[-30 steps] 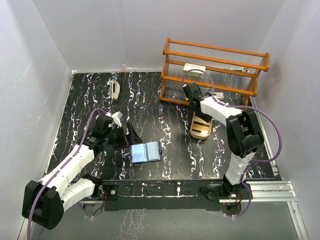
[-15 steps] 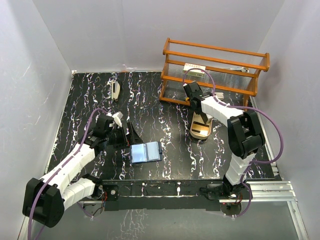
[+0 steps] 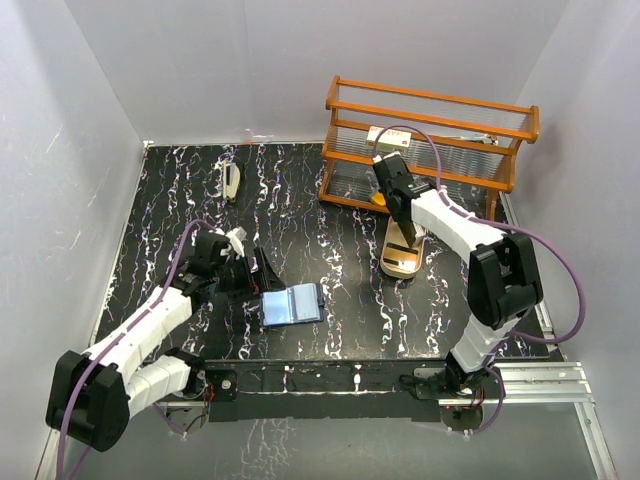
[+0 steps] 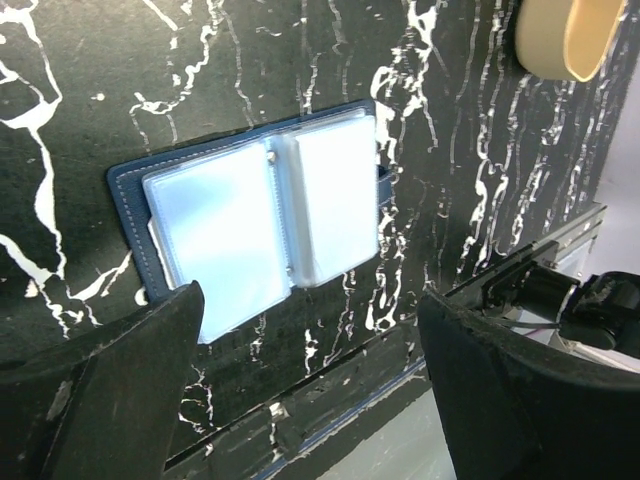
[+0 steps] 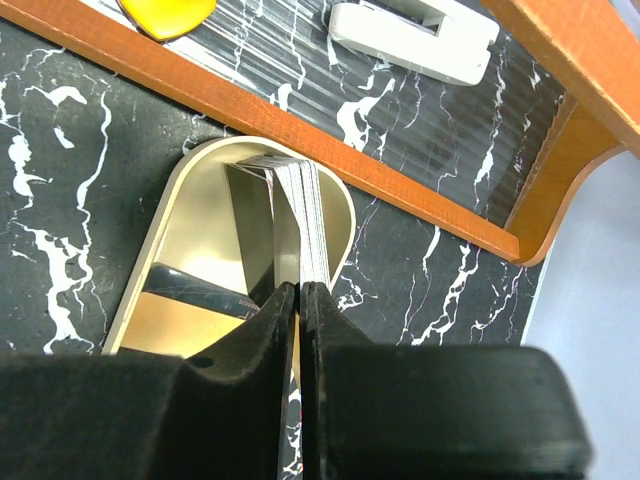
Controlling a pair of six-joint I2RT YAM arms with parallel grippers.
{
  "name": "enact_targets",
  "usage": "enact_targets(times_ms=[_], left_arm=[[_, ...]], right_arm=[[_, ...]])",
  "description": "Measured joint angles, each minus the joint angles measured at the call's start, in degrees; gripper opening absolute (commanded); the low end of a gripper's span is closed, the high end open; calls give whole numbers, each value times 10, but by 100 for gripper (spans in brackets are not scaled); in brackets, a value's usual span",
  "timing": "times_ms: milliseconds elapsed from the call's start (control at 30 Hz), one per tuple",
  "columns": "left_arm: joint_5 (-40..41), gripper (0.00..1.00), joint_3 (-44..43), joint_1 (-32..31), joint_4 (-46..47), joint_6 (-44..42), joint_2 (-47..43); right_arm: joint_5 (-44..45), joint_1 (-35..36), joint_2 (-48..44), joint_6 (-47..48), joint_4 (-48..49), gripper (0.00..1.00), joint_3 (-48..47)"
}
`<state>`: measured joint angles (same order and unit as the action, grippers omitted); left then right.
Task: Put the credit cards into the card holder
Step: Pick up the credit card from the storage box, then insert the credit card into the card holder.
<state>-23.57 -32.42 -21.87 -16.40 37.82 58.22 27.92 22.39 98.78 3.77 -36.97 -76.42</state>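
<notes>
A black table (image 3: 180, 200) veined with white is seen from above, with two white robot arms reaching in from its near edge. The card holder (image 3: 291, 304), a small navy wallet, lies flat and spread open near the front middle of the table, its pale blue-grey pockets facing up. The left gripper (image 3: 254, 274) hangs just left of the card holder, jaws spread wide and grasping nothing. In the left wrist view its two dark fingers (image 4: 110, 400) frame the card holder (image 4: 260, 215), which shows two clear pockets side by side. Well to the right of the card holder, and a little farther back, sits a gold oval tray (image 3: 402, 264). The right gripper (image 3: 408, 234) reaches down into it. In the right wrist view its fingers are pinched together on the near edge of the credit cards (image 5: 300, 215), a thin stack standing on edge inside the tray (image 5: 190, 250); how many cards are caught cannot be told. Farther back and right of the card holder stands an orange wooden rack (image 3: 430, 100).
</notes>
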Motion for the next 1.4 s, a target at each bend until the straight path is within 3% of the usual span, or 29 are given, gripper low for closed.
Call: enact_targets(times_ms=[233, 433, 567, 767, 1167, 1400], left_arm=[[25, 75, 23, 0, 12, 7, 44], [40, 59, 37, 0, 26, 10, 77], [52, 54, 43, 0, 31, 10, 81], [63, 47, 44, 0, 41, 12, 81], [51, 37, 65, 0, 71, 16, 89], [40, 14, 82, 0, 92, 20, 89]], right_arm=[[-27, 0, -20, -31, -38, 0, -19], [-70, 1, -81, -59, -60, 0, -19], [-96, 8, -112, -83, -68, 0, -19], [-169, 67, -149, -142, -72, 0, -16], [-325, 164, -206, -298, 69, 0, 100], [-352, 205, -206, -373, 152, 0, 161]])
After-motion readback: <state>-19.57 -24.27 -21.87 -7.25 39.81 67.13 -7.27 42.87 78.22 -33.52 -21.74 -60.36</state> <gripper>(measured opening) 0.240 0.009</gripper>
